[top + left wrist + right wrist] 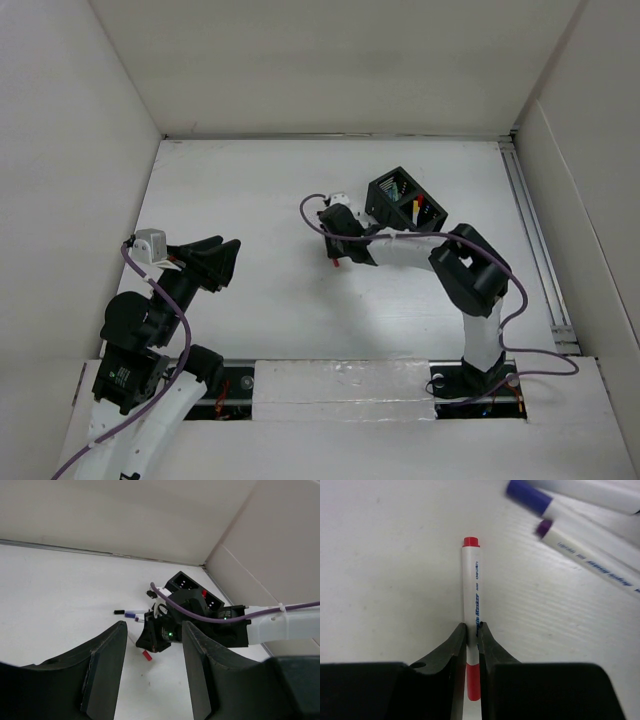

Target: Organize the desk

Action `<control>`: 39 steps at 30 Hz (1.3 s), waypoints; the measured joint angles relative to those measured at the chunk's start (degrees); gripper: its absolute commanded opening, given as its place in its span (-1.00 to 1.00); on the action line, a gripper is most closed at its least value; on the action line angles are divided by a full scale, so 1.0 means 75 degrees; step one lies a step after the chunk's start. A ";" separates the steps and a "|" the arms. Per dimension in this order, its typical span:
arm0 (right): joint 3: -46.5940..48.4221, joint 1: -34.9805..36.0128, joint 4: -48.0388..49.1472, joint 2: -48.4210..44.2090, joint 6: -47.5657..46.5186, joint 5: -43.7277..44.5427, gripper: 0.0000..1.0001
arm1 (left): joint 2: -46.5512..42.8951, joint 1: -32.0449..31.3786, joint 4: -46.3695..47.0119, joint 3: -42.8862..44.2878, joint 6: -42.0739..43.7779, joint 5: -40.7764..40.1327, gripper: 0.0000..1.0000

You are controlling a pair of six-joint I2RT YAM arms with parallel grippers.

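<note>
A white marker with red ends (471,585) lies on the white desk (300,320), and my right gripper (472,630) is shut on its barrel near the red cap. From above, the right gripper (340,250) is low on the desk just left of the black mesh organizer (405,203). The left wrist view shows the marker's red end (147,655) sticking out below the right gripper. My left gripper (153,630) hangs open and empty over the left side of the desk (222,262), well away from the markers.
A blue-capped marker (530,495) and a purple-capped marker (580,550) lie just beyond the held one. A small black cap (118,612) lies to their left. The organizer (192,587) holds several items. White walls surround the desk.
</note>
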 measured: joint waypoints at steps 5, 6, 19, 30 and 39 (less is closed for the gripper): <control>-0.0003 0.0600 -0.0052 -0.0032 0.0012 0.0061 -1.00 | 0.0000 0.0000 0.0000 0.0000 0.0000 0.0000 -0.12; -0.0026 0.0688 -0.0058 -0.0099 0.0017 0.0012 -1.00 | 0.0000 0.0000 0.0000 0.0000 0.0000 0.0000 -0.12; -0.1005 -0.0015 0.0466 -0.3920 0.0361 -0.0463 -1.00 | 0.0000 0.0000 0.0000 0.0000 0.0000 0.0000 -0.12; -0.1955 -0.2646 0.0522 -0.5263 0.0615 0.0536 -1.00 | 0.0000 0.0000 0.0000 0.0000 0.0000 0.0029 -0.12; -0.2104 -0.3389 0.0478 -0.4605 0.0638 0.0766 -1.00 | 0.0073 0.0000 0.0000 0.0000 0.0000 0.0143 -0.12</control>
